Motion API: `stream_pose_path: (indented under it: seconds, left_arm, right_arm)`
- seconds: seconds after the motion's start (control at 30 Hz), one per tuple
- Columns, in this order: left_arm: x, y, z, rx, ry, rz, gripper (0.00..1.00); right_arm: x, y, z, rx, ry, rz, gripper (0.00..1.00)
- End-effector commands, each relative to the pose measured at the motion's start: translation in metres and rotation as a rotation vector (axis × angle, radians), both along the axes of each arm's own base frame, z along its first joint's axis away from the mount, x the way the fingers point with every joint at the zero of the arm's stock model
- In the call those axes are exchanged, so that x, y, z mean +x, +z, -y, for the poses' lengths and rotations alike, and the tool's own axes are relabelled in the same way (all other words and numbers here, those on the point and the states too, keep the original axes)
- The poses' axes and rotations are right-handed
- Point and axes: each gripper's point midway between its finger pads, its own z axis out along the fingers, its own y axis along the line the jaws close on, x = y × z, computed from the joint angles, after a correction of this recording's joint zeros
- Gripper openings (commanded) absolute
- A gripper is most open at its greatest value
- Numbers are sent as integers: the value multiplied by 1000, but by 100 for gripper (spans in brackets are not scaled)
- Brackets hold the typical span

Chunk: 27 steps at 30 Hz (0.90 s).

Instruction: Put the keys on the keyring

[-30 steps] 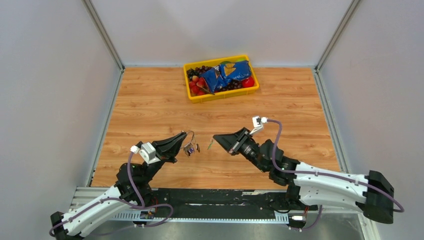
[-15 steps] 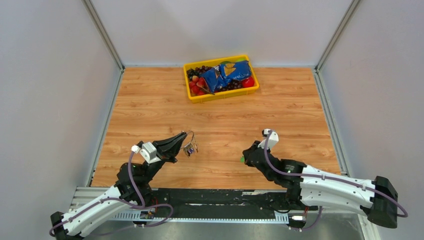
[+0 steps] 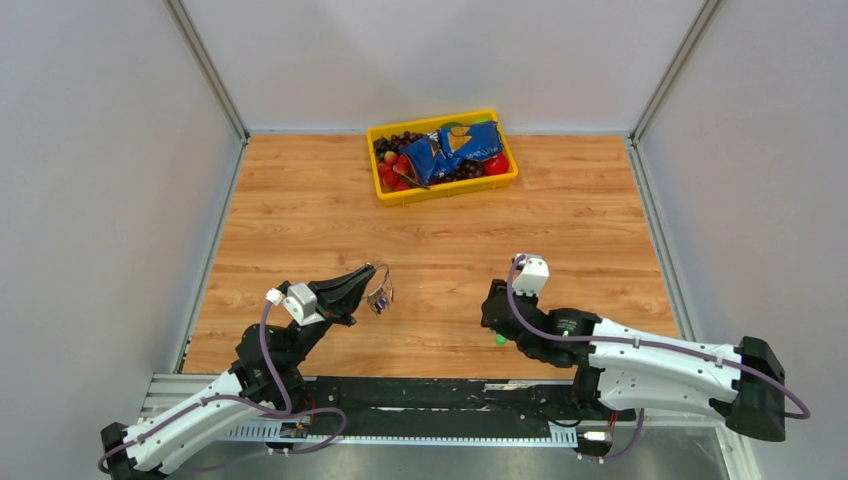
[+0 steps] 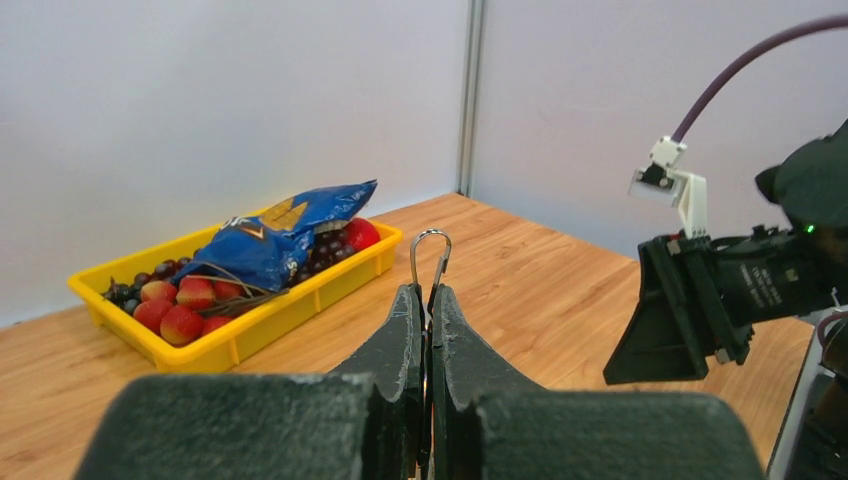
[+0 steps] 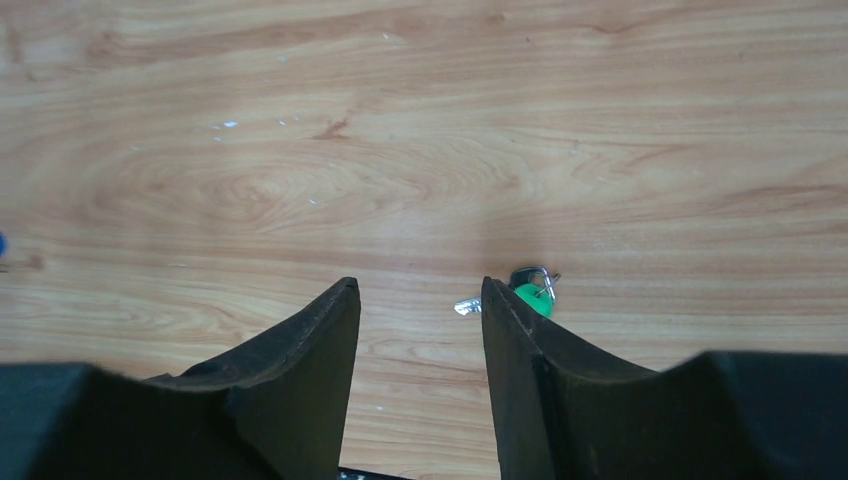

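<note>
**A:** Top view: the left gripper holds the keyring above the table, and the right gripper points down beside the green-tagged key.

**B:** Left wrist: jaws pinched tight on the ring's wire.

**A:** Right wrist: jaws spread, nothing between them! The key lies flat on the wood, just outside one finger.

**B:** Looks like the pickup step. Next it needs to sidestep, straddle the key, then close.
</note>
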Motion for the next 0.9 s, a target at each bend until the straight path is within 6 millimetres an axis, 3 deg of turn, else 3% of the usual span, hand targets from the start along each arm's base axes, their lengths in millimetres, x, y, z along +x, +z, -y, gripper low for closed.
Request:
stream_pose_path:
  seconds: [0.0,0.1,0.27,0.5,0.87]
  left_arm:
    - [-5,17,-2,-53,-17,23,0]
    - [-5,18,-2,-57,-21,22,0]
    - [-7,18,1,-55,-37,20,0]
    - [-8,19,3,-54,-50,17,1]
    - [-11,20,7,-62,-81,9,0]
  right_arm:
    - [5,36,1,46,14,70,51]
    - [2,33,10,12,17,42,51]
    - [-4,7,29,-71,-29,-84,50]
    - [-15,-21,32,-30,-105,-204,52]
    - [-10,-48,31,-24,-165,-274,52]
